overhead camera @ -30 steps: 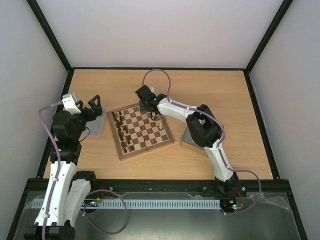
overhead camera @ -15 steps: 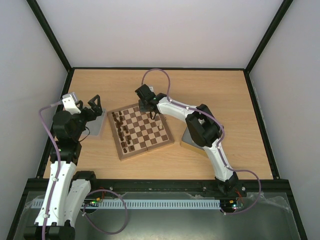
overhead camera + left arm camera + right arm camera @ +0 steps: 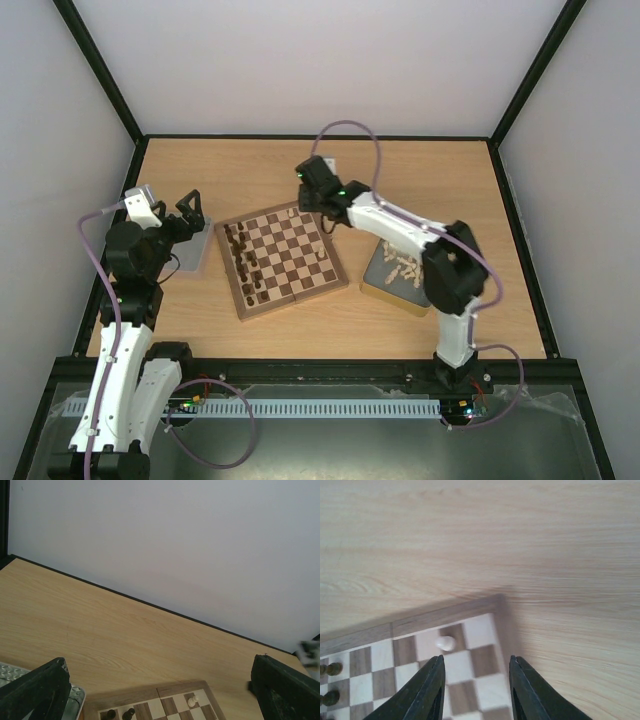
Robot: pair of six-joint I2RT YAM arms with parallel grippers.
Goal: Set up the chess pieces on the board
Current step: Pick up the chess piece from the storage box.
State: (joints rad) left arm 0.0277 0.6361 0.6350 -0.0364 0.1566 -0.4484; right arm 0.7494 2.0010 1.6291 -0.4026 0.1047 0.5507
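Cream chessman (image 3: 445, 643) clearest from right wrist

I read free passage over the board (image 3: 290, 250), bare middle squares | dark chess pieces (image 3: 243, 262) crowd its left files | right gripper (image 3: 476, 662) hangs over far-right corner | left tin (image 3: 195, 255), right tin (image 3: 375, 288) flank it

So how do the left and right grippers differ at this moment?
The left gripper hangs left of the board, by a metal tin; the right gripper is over the board's far right corner, near a pale piece. The left gripper's jaws gape wider than the right gripper's. Both are open and hold nothing.
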